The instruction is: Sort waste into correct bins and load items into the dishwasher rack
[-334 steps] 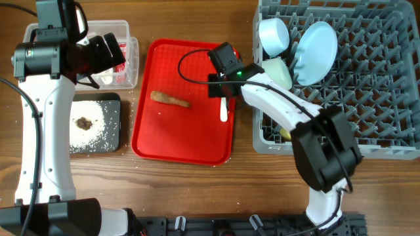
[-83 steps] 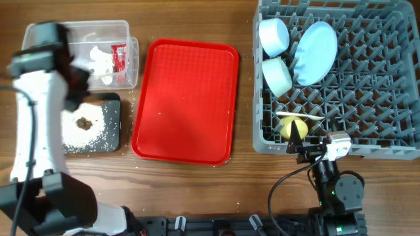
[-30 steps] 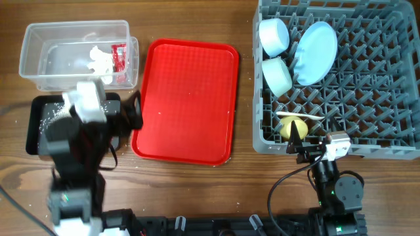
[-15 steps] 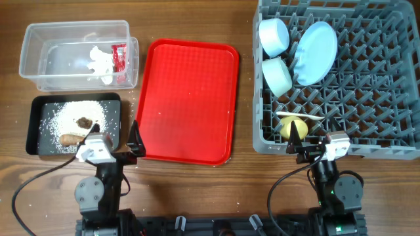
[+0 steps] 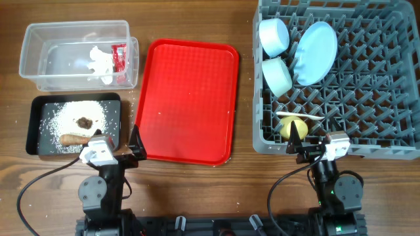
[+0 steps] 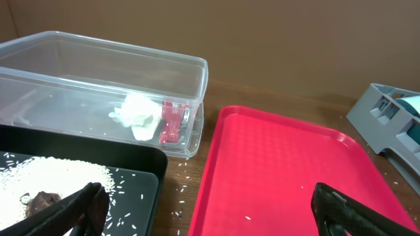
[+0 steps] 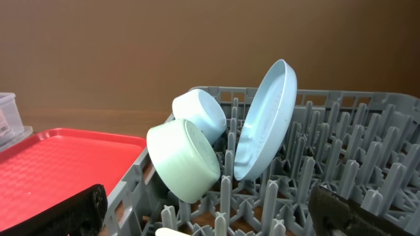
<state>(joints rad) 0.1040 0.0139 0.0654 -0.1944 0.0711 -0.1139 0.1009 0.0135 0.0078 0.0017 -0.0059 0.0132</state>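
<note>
Wooden tabletop (image 5: 197,190) is carrying the lot, and both arms are sitting low at its near edge. The left gripper (image 6: 209,196) is gaping wide with nothing between its fingers, facing over the corner of the black tray (image 5: 31,128) and the red tray (image 5: 187,98); the right gripper (image 7: 207,196) is gaping just as wide and just as empty, looking into the rack (image 5: 380,98). Everything seems to be lying where it belongs, so I'm only judging how it would handle. The plate (image 5: 316,52) is standing tilted on edge between pegs, close beside the two bowls (image 5: 273,36) tipped on their sides; all three are looking like stiff, light, smooth ware, likely slippery, so I'd be pinching each across its rim. The cup (image 5: 293,128) is sitting at the rack's near edge with the spoon (image 5: 298,117) lying right by it; the spoon is looking thin and light, best taken across the handle. In the tub (image 5: 46,59) the tissue (image 5: 98,60) and wrapper (image 5: 119,58) are lying side by side, both soft and crushable, taking a pinch anywhere. The rice (image 5: 72,115), lump (image 5: 84,122) and stick (image 5: 71,138) are lying in the black tray; loose grains are looking near impossible to pinch, and a few are scattered on the wood beside it
</note>
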